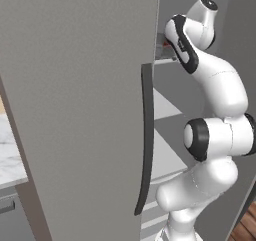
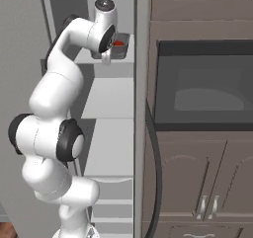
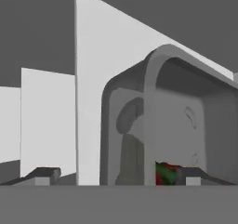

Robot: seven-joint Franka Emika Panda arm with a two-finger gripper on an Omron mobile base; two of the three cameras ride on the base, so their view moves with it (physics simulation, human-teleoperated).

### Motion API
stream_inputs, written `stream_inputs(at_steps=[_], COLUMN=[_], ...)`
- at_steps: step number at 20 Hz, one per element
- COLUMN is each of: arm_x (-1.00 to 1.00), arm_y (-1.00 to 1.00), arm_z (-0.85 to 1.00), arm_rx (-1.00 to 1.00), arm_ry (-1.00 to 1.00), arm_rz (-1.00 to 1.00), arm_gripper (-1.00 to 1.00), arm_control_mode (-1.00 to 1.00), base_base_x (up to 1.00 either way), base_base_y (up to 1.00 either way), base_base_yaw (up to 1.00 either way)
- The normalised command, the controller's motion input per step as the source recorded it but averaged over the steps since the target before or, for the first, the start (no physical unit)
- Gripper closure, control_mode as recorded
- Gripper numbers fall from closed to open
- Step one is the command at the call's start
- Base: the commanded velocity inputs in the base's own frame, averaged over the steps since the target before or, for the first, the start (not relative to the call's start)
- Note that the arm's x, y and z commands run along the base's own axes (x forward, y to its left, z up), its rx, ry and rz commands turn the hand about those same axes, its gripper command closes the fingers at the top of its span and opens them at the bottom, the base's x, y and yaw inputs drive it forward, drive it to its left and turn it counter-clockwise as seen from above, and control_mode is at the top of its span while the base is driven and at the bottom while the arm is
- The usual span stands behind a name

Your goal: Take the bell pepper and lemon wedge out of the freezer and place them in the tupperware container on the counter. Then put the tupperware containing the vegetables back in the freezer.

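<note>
Shallow grey see-through tupperware container (image 2: 122, 46), red bell pepper (image 2: 118, 43) inside, sits on freezer shelf (image 2: 108, 99), upper centre; gripper (image 3: 116, 176) w/ fingers spread around its wall.

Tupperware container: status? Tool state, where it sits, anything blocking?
Tool open, holding nothing. Tupperware container on upper freezer shelf, bell pepper inside; container wall between the fingertips. Lemon wedge not discernible. Nothing blocking.

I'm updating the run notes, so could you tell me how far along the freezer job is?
Nearly finished: the tupperware container sits on a freezer shelf with the bell pepper inside. The gripper is open with the container's wall between its fingertips. The lemon wedge can't be made out. Left: pulling the arm out.
</note>
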Motion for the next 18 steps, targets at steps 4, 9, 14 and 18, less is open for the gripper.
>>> stream_inputs(at_steps=[4, 9, 14, 18], arm_x=[-0.52, -0.75, -0.93, -1.0], arm_y=[0.0, 0.07, 0.14, 0.0], arm_z=[0.0, 0.03, 0.14, 0.33], arm_rx=[-0.02, -0.03, -0.02, 0.0], arm_ry=[-0.11, -0.06, -0.04, -0.06], arm_rz=[0.0, 0.0, 0.0, 0.0], arm_gripper=[-1.0, -1.0, -1.0, -1.0], arm_control_mode=[-1.0, -1.0, -1.0, -1.0], base_base_x=[0.0, 0.0, 0.0, 0.0], base_base_y=[0.0, 0.0, 0.0, 0.0], base_base_yaw=[0.0, 0.0, 0.0, 0.0])
